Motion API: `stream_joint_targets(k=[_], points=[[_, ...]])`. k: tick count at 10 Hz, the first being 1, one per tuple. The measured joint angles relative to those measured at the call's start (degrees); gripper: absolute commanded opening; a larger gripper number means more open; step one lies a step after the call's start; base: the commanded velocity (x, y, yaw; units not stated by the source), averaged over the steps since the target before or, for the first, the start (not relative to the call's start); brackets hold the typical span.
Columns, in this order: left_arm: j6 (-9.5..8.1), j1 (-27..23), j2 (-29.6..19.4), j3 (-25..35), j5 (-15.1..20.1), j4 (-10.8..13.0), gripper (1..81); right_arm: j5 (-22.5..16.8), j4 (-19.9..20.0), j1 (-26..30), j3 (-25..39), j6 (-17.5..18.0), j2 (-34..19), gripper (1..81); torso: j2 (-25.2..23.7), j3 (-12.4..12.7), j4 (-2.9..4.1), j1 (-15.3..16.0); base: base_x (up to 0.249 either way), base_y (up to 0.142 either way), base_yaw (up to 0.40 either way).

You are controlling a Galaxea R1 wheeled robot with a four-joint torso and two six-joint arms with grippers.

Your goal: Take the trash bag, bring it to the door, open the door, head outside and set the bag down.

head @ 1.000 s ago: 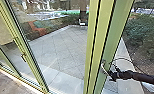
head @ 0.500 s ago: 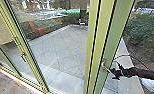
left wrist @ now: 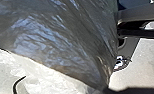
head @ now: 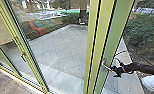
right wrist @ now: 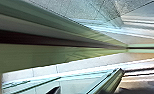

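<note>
Trash bag in close-up, sun on the pale ground beside it

The trash bag (left wrist: 58, 42) looms large, its grey plastic shiny and finely creased, with bluish glints running along the folds. It narrows to a gathered, brownish corner. Along one edge lies a bright, crinkled whitish patch (left wrist: 45, 78); whether that is more of the bag or something behind it, I cannot tell. A thin, curved black strip (left wrist: 16, 85) crosses near it. On another side, partly hidden by the plastic, are the robot's grey bar (left wrist: 140, 15) and darker parts. Near the bag's edge sits a small white-and-dark thing (left wrist: 118, 62), too blurred to name, next to sunlit pale ground (left wrist: 148, 60).
</note>
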Motion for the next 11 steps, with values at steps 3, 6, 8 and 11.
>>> stream_joint_targets(k=[3, 6, 8, 11], points=[[0.02, 0.11, 0.02, 0.0, -0.01, 0.02, 1.0, -1.24, 1.24, 4.83, 2.68, 0.91, -3.33, 81.1, 0.02, -0.02, 0.02, 0.02, 0.0, 0.0, 0.0], [0.0, 0.44, 0.0, 0.0, -0.11, 0.02, 1.0, -4.36, -1.07, 8.22, 3.72, -1.6, -6.39, 81.1, 0.02, -0.02, 0.05, 0.02, 0.0, 0.0, 0.0], [0.0, 0.46, 0.13, 0.0, -0.12, 0.05, 1.0, -7.45, -6.38, 9.33, 3.4, -2.86, -7.11, 81.1, 0.02, -0.02, 0.05, 0.02, 0.0, 0.0, 0.0], [0.02, 0.46, 0.35, 0.0, -0.22, 0.05, 1.0, -14.07, -14.51, 12.08, 1.82, -3.35, -7.27, 81.1, 0.05, -0.02, 0.05, 0.02, 0.0, 0.0, 0.0]])
